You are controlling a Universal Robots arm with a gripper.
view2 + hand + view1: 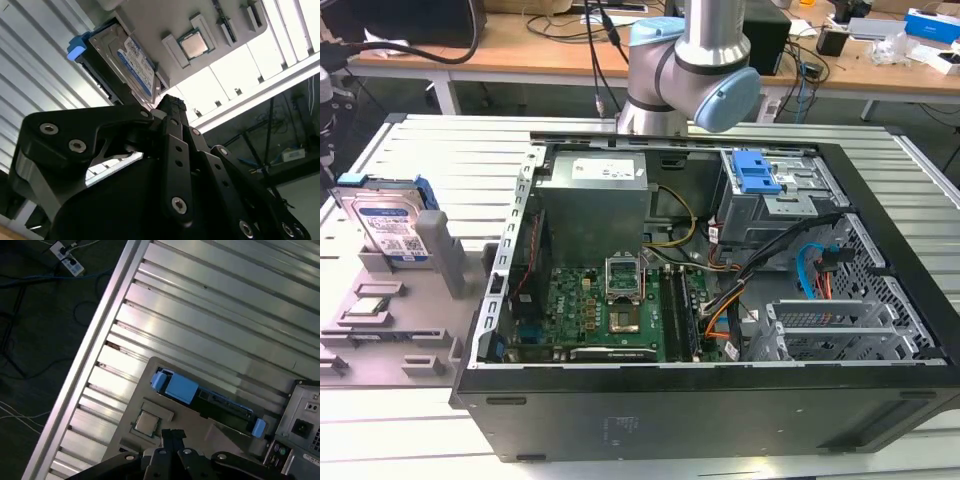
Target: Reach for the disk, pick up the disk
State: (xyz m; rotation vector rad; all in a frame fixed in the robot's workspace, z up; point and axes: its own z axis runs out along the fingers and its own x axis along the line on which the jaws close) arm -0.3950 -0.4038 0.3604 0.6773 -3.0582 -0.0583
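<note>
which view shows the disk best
The exterior view: the disk stands on edge in its grey holder, label face and blue rail visible. The second wrist view shows the label, but the hand overlaps its lower end. The first wrist view shows its edge and blue rails.

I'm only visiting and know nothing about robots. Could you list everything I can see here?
disk: one, silver-grey with a white-and-blue label and blue rails, standing on edge in the fixture on the exterior view's left
processor chip: one, silver, flat in the same fixture
fixture: one, grey, on the table beside the case
computer case: one, black, side open, on the table
circuit board: one, green, inside the case
latch: one, bright blue, on the drive bay
table: one, silver, slatted
robot arm: one, silver and light blue, behind the case
gripper: one, black, shut, holding nothing, clear of the disk
</note>
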